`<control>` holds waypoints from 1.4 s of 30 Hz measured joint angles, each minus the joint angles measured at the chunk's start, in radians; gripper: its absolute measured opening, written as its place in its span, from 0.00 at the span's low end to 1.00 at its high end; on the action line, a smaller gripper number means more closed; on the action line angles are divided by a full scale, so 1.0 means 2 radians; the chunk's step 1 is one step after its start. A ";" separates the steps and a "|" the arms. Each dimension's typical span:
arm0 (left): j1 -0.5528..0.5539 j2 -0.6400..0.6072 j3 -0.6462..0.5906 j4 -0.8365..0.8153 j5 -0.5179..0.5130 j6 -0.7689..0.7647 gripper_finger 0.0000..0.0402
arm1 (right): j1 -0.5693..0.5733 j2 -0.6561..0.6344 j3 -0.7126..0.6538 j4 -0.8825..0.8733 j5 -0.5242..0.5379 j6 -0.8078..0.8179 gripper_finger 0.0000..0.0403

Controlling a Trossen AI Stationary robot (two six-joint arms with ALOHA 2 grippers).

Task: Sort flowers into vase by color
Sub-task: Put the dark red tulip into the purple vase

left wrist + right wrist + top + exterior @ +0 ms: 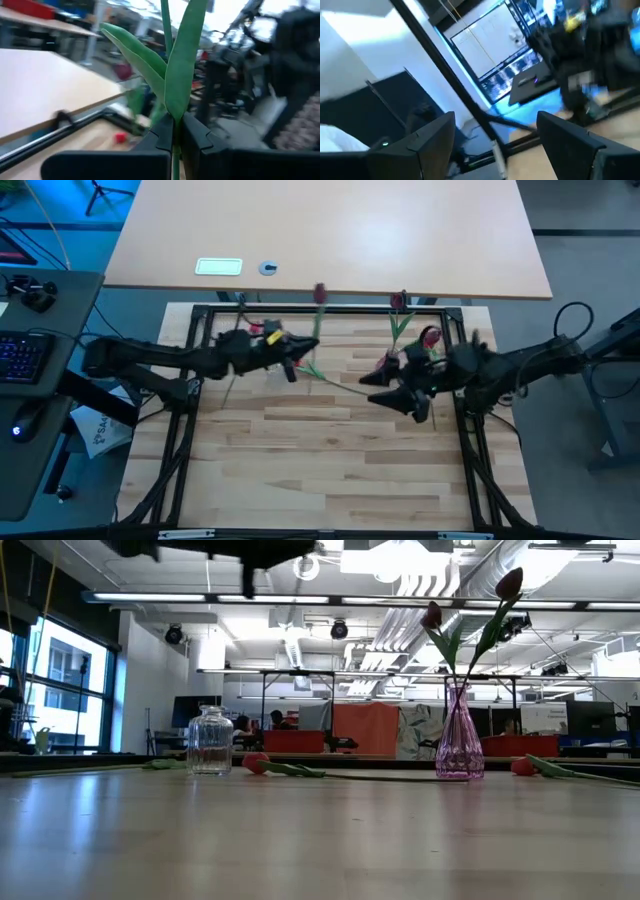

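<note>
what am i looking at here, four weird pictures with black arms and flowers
Two robot arms at a wooden table, filmed by four cameras: one overhead, one at tabletop height, one on each wrist. The left gripper is shut on a green flower stem, held up in the air. The right gripper is open and holds nothing. On the table stand a clear jar, empty, and a pink vase with two dark tulips. A red tulip lies flat between them.

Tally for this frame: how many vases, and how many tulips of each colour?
Vases: 2 (clear vase, pink vase)
Maroon tulips: 2, in the pink vase
Red tulips: 3, lying on the table
Other maroon tulip, in left pincer: 1
Total: 8
</note>
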 joint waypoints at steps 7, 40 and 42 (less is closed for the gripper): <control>-0.012 0.073 0.078 0.005 0.057 0.051 0.00 | 0.000 0.000 0.101 -0.215 0.091 -0.049 0.68; -0.046 0.073 0.105 0.023 0.091 0.104 0.00 | -0.071 0.111 0.097 -0.067 0.124 -0.087 0.62; -0.046 0.074 0.105 0.019 0.091 0.104 0.00 | -0.071 0.118 0.097 -0.066 0.120 -0.083 0.58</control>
